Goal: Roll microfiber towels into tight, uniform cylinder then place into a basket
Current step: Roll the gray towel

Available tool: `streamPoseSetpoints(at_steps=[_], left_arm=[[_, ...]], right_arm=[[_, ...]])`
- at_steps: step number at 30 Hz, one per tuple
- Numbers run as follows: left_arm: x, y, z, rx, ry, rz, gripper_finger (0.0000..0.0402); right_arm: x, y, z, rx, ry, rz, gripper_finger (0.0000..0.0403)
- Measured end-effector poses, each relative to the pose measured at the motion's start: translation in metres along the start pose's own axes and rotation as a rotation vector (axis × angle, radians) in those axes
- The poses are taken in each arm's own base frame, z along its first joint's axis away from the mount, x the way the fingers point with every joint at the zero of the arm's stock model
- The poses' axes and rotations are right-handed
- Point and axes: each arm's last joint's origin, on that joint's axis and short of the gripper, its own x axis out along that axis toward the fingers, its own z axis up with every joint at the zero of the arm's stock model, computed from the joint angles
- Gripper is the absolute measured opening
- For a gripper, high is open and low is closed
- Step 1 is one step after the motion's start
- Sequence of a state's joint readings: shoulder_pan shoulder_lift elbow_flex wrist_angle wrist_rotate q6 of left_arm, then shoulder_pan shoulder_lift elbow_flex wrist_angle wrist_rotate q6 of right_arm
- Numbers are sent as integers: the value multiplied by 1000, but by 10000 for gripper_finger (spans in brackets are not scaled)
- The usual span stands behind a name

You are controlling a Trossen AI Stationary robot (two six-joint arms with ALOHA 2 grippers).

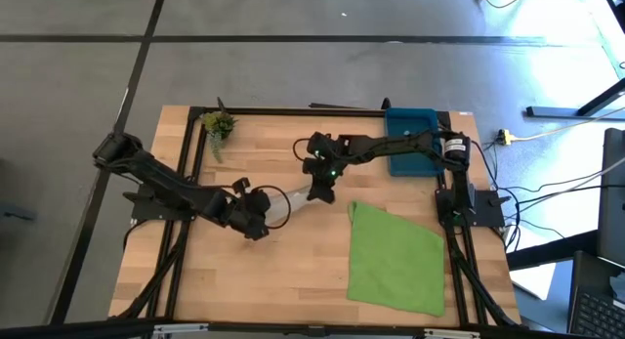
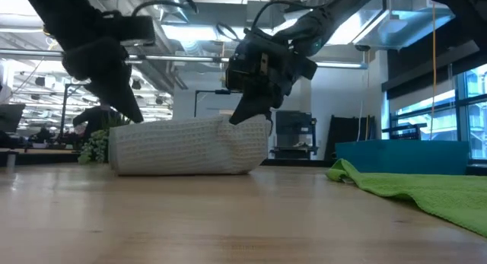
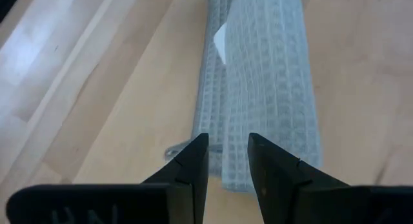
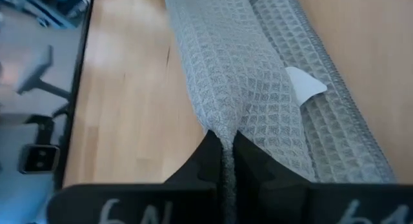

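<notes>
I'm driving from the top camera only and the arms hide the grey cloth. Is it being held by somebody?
Observer: Yes. The right gripper is shut on a pinched fold of the grey towel.
Operator: And the other one?
Observer: The left gripper has its fingers apart over the towel's other end, with cloth showing in the gap between them.
Operator: Is the cloth rolled up?
Observer: From table height it looks like a thick, loose bundle lying on the table, not a neat cylinder.
Operator: Can you see its tag?
Observer: Yes, the white tag sticks out along a fold.
</notes>
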State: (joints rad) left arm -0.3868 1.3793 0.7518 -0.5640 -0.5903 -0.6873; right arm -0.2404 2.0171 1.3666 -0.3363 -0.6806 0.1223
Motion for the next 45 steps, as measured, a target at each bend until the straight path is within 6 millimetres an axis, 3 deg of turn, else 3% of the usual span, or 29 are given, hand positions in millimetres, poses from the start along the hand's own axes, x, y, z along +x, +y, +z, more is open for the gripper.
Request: streamPoseSetpoints(at_steps=[8, 19, 25, 32, 45], left_arm=[[5, 4, 4, -4, -10, 28, 98], [11, -1, 18, 134, -109, -13, 98], [25, 11, 24, 105, -78, 44, 98], [30, 19, 28, 103, -70, 64, 98], [36, 3, 21, 199, -34, -20, 98]], right_arm=[[-12, -15, 2, 148, -27, 1, 18], [-30, -37, 3, 269, -63, -10, 18], [-24, -42, 0, 304, -35, 54, 18], [-3, -62, -9, 384, 6, 143, 19], [-9, -77, -10, 406, -24, 130, 19]])
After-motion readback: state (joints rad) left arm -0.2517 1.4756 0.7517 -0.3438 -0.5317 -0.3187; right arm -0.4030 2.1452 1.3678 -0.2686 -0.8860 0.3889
